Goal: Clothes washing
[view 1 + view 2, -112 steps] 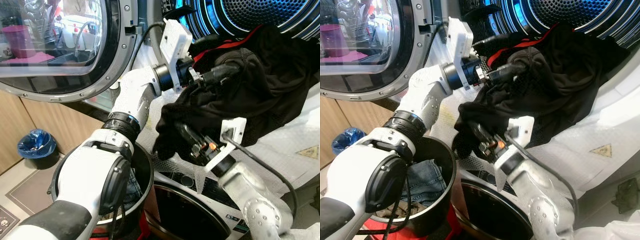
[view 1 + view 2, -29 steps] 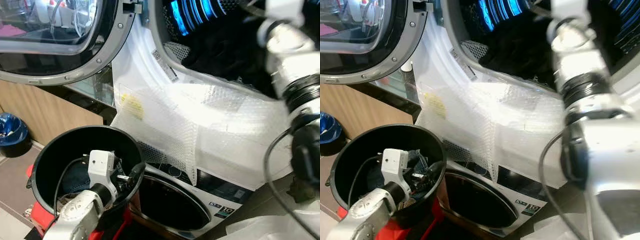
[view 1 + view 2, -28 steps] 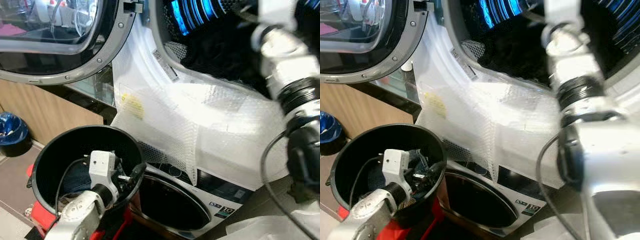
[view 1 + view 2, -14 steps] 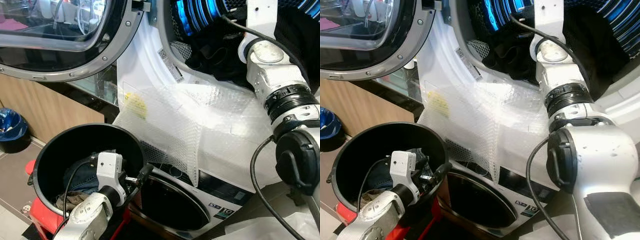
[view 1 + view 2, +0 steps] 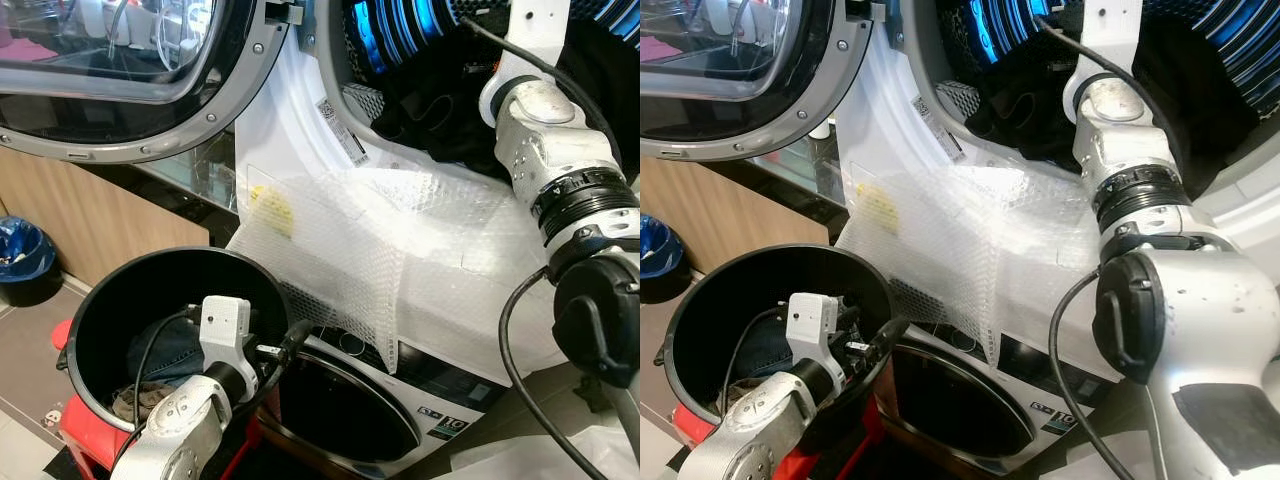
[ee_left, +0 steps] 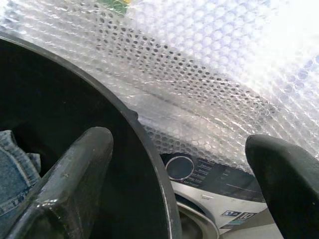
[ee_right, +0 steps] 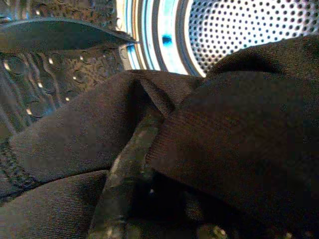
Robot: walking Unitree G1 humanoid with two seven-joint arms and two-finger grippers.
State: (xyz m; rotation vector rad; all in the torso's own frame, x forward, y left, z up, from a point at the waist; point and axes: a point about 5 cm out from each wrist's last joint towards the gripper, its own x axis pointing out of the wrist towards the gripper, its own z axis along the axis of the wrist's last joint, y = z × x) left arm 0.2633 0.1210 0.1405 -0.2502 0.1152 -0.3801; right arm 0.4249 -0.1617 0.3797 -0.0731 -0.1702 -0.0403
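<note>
Right end effector (image 7: 144, 164) pushed deeper, buried under black garment (image 7: 234, 129).

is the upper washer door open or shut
Open. The round glass door is swung aside, and the lit drum with black clothes inside is exposed; the right arm reaches in.

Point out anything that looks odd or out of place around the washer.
A sheet of bubble wrap is draped over the washer's front, hanging from the drum opening down over the control panel, an unusual covering for a machine in use. A dark garment bulges at the drum mouth rather than lying fully inside.
</note>
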